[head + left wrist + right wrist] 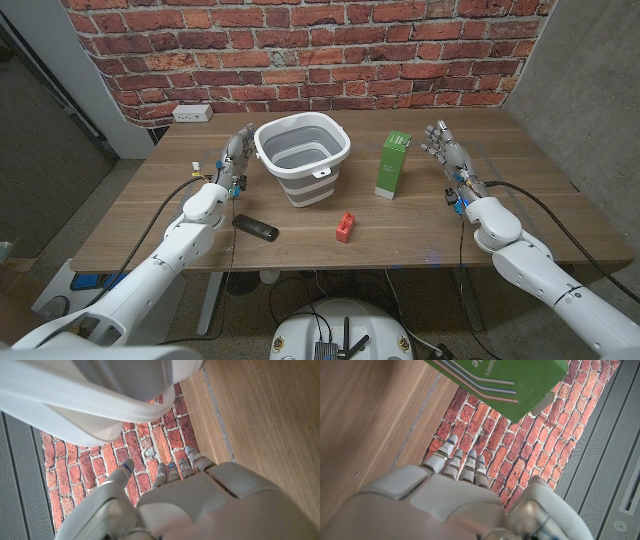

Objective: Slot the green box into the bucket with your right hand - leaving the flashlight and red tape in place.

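Right hand [442,146] is raised over the wooden table [420,225] near its far right side, fingers apart and reaching toward the brick wall [300,40], holding nothing. Its arm comes in from the lower right corner, with a dark cable running along it. In the right wrist view the fingers [454,462] are straight and loosely spread, and the green box [505,382] shows beyond them, cut off at the picture's edge. That green box [392,165] stands upright just beside the right hand, toward the table's middle, apart from it. Next to the box sits the bucket [303,158], white-rimmed with a grey inside, open and upright. Nearer the robot lie the red tape [345,227] and the flashlight [256,228], well apart from each other. Left hand [236,153] stands close beside the bucket, fingers extended and empty; whether it touches the bucket is hard to tell. The left wrist view shows the bucket's rim [75,415] blurred and cropped.
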